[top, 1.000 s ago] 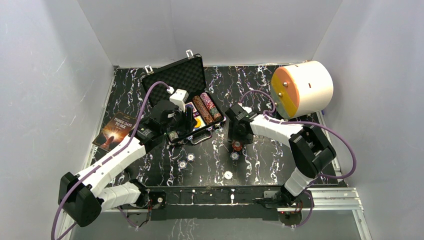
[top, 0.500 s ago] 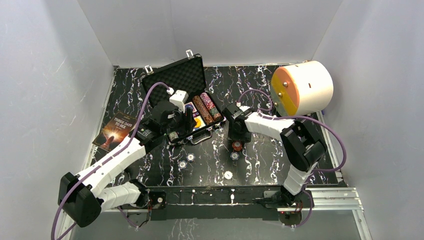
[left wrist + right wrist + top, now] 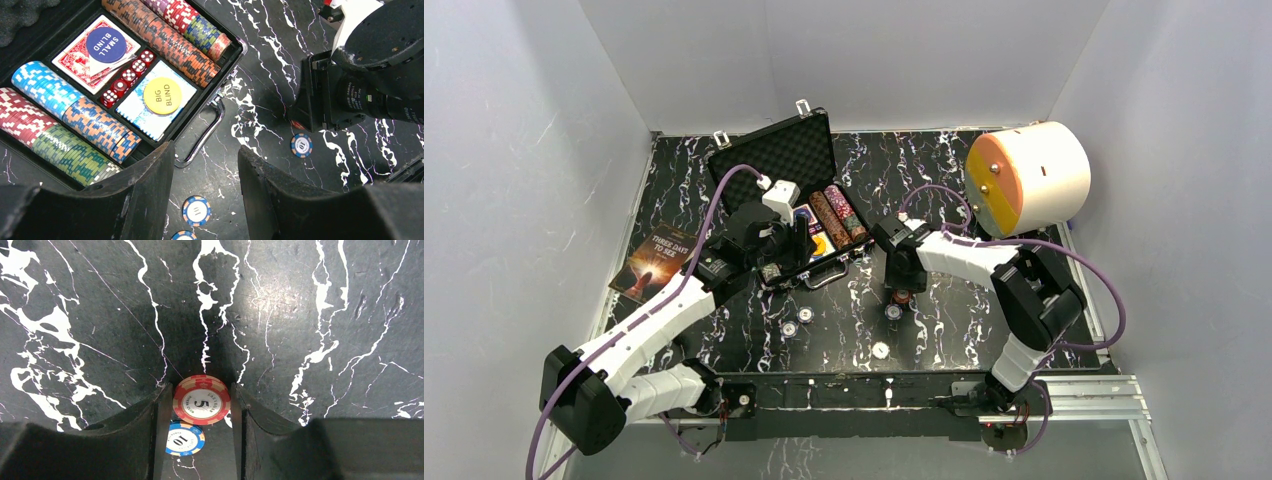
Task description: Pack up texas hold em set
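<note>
The black poker case [image 3: 776,152] lies open; rows of chips, two card decks, red dice and blind buttons fill its tray [image 3: 239,46]. My left gripper [image 3: 206,155] hangs part open above the case. Nothing is between its fingers. My right gripper [image 3: 200,392] is closing around a red 5 chip [image 3: 201,400], whose edges touch both fingers. Under it lies a blue 10 chip [image 3: 185,438]. From above, the right gripper [image 3: 901,285] stands right of the case over the red chip [image 3: 902,295].
Two blue chips [image 3: 806,316] [image 3: 791,328], another blue chip [image 3: 893,312] and a white chip [image 3: 880,351] lie on the black marbled table. A book [image 3: 652,262] sits at the left edge. A big white cylinder with an orange face [image 3: 1027,178] stands back right.
My right gripper has closed further around the red chip, and the arm's elbow has shifted. The left arm has barely moved.
</note>
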{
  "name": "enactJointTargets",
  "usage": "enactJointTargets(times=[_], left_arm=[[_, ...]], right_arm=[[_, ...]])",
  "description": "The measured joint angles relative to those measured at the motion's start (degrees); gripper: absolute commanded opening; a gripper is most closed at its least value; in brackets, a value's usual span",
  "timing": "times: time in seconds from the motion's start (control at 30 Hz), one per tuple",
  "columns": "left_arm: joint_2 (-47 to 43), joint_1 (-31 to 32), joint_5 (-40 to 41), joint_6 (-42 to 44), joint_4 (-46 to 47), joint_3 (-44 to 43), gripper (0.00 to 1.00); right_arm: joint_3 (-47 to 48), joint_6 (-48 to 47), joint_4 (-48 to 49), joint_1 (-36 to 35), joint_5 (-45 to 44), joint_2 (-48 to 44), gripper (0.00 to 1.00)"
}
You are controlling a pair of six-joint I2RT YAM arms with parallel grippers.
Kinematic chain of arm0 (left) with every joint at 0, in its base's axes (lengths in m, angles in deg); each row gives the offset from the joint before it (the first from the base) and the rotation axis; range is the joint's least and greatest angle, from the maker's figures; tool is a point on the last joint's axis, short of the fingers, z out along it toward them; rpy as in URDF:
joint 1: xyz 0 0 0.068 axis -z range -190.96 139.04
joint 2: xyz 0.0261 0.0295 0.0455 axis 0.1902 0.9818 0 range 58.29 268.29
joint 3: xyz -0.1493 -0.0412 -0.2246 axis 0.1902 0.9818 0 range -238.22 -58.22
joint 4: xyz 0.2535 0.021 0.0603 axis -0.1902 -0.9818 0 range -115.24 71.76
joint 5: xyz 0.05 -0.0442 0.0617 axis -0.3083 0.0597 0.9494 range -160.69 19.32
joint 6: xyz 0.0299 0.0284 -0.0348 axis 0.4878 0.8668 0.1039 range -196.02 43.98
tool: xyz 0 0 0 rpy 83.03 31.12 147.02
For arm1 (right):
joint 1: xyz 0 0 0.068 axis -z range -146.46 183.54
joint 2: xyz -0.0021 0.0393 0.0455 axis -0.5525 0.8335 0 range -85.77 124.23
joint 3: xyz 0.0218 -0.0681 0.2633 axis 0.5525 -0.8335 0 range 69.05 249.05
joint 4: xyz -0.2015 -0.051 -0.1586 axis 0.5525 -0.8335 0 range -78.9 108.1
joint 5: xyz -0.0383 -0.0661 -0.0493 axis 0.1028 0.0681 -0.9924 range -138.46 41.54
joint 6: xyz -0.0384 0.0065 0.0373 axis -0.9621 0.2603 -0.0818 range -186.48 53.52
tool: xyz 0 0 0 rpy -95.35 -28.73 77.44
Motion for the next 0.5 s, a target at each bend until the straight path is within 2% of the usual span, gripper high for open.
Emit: enactJointTargets(times=[0.2, 0.37, 0.5], left_arm=[[0.0, 0.0, 0.07, -0.2, 0.0, 0.02, 0.49], [-0.09, 0.0, 0.07, -0.2, 0.0, 0.02, 0.49], [-0.26, 0.0, 0.07, -0.22, 0.02, 0.02, 0.49]], right_arm=[[-0.37, 0.17, 0.11, 0.0, 0.52, -0.31, 0.52], [-0.37, 0.15, -0.02, -0.11, 0.66, -0.31, 0.61], [-0.35, 0.2, -0.61, -0.15, 0.66, -0.31, 0.59]])
